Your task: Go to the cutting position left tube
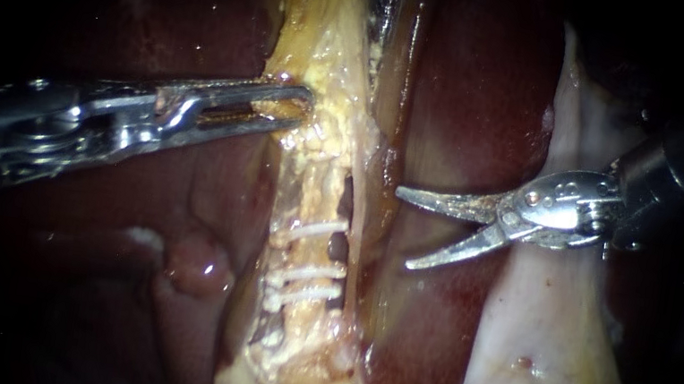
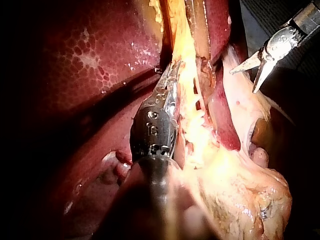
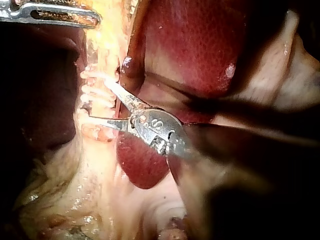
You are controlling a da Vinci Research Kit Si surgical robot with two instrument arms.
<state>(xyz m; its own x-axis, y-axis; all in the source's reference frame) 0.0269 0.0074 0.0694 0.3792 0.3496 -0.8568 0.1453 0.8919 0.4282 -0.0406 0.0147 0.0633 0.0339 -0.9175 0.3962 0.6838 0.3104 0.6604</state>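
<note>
Presently, hazards listed by size of item.

Liver (image 1: 482, 104): dark red, behind and to the right of the stalk. Blade tips dipping on the way left could score it.

Yellow tissue (image 1: 321, 26): far end of the stalk, clamped between the jaws of the left instrument (image 1: 282, 106). A slip there would, I judge, slacken the tube and shift the target.

Left tube (image 1: 311, 196): centre, running near to far, clipped.

Right instrument (image 1: 405, 229): blades parted with nothing between them, tips just right of the tube and level with the clips.

Thin strand (image 1: 361, 213): between blades and left tube. It could be snagged or cut by mistake.

Clips (image 1: 311, 231): three, white, across the left tube. A blade nudging one could loosen it. The bare gap between them looks the likely cutting site.

Containers: none in view.
</note>
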